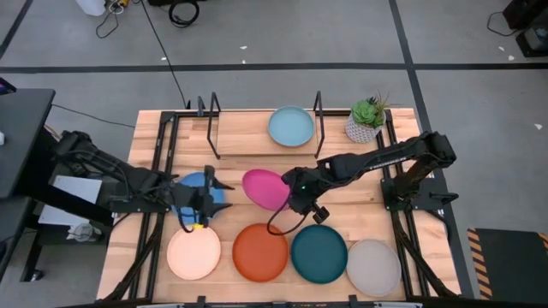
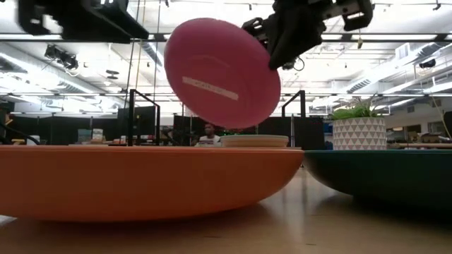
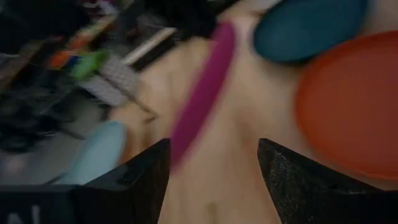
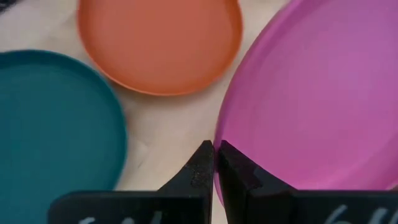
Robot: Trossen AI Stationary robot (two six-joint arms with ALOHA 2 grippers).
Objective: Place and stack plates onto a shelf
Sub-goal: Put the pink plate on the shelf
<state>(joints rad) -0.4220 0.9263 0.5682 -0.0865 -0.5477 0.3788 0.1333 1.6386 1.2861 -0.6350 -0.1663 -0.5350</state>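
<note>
The right gripper [image 1: 297, 193] pinches the magenta plate's [image 1: 266, 189] rim, tilted in the air above the orange plate [image 1: 260, 251]; the left gripper [image 1: 208, 196], parted wide, hovers beside the magenta plate.

Potted plant [image 1: 367, 119] in white patterned pot: table's far right corner. Black cables [image 1: 175, 12]: on the grey floor beyond the table's far edge.

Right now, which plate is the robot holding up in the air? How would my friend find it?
Find the wooden table, then the row of four plates lying flat along its near edge. Just above that row, the right gripper pinches the rim of the magenta plate. It is the only pink one, and the only one lifted and tilted.
</note>
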